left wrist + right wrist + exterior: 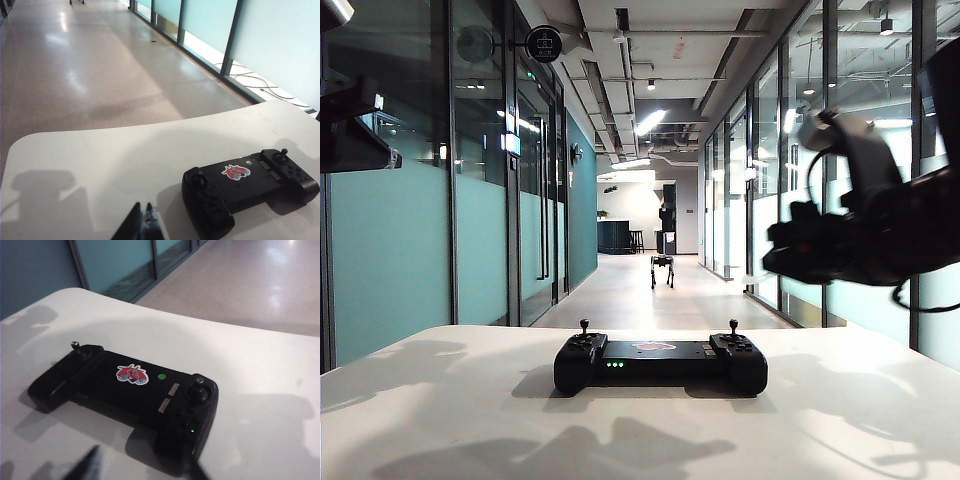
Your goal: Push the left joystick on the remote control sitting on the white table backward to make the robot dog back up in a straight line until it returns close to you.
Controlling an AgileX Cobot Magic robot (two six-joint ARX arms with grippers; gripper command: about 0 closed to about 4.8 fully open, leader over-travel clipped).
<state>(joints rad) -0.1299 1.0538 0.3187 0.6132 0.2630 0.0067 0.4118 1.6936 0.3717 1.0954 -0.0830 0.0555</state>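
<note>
lying crosswise on the white table [440, 400], the remote control [660, 362] faces both hands, grips unreadable.

Your right arm [880, 225] fills the exterior view's right side: glossy black housings, a rounded grey joint [817, 130] on top, thin black cables [920, 300] looping beneath. At upper left, the left arm [350, 120] shows as dark, boxy metal.

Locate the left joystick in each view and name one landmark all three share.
Exterior view: the left joystick stands on the remote control's left lobe, mid-table.
Left wrist view: it is the nearer stick, just beyond the left claw.
Right wrist view: it is the stick on the lobe farther from the camera.
Shared landmark: the reddish logo.
</note>
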